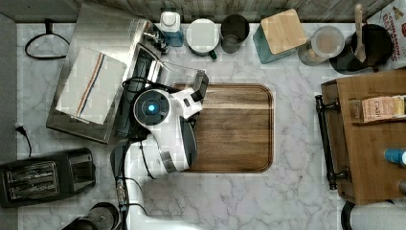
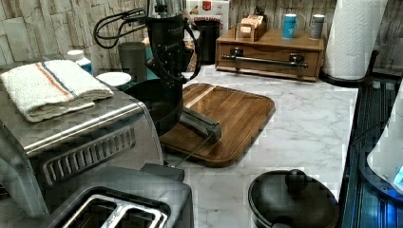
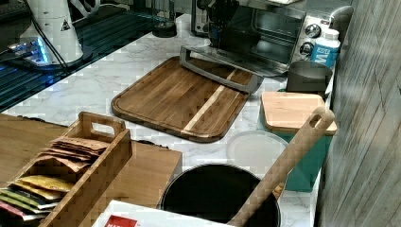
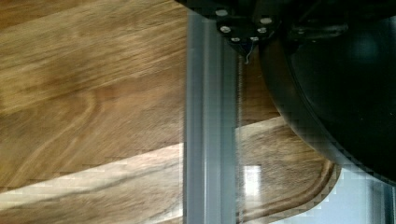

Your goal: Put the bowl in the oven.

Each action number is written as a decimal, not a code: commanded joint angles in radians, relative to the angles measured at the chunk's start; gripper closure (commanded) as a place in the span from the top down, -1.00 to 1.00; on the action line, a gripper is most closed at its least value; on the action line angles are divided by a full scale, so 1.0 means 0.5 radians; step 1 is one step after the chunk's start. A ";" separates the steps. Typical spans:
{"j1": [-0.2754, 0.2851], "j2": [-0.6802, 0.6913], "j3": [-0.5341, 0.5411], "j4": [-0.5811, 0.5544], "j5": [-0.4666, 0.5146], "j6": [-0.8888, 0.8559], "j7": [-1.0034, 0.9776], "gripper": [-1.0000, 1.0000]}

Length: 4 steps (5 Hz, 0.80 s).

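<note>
The glossy black bowl point(image 2: 153, 100) hangs tilted just in front of the steel oven point(image 2: 81, 137), above its lowered glass door. My gripper point(image 2: 173, 80) comes down from above and is shut on the bowl's rim. In the wrist view the bowl point(image 4: 345, 93) sits beside the door's steel handle bar point(image 4: 210, 130), with my gripper point(image 4: 243, 28) at its edge. In the top view my arm covers the bowl, next to the oven point(image 1: 103, 38). The right view shows the oven point(image 3: 269, 33) open, with its door point(image 3: 222, 71) lying over the wooden board's edge.
The wooden board point(image 1: 234, 127) lies in the middle. A folded towel point(image 1: 91, 84) rests on the oven. A black toaster point(image 1: 45, 176) stands at the top view's lower left. Jars, a dark grey cup point(image 1: 234, 32) and a black pot with a spoon point(image 1: 366, 45) line the back. A wooden drawer chest point(image 1: 368, 139) stands at the top view's right.
</note>
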 commanded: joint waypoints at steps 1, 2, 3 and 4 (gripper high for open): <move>-0.053 0.109 0.073 0.278 0.757 0.321 -0.495 -1.00; -0.011 0.214 0.120 0.346 0.967 0.397 -0.701 -1.00; -0.025 0.266 0.168 0.357 1.127 0.429 -0.754 -1.00; -0.063 0.311 0.215 0.369 1.338 0.431 -0.905 -1.00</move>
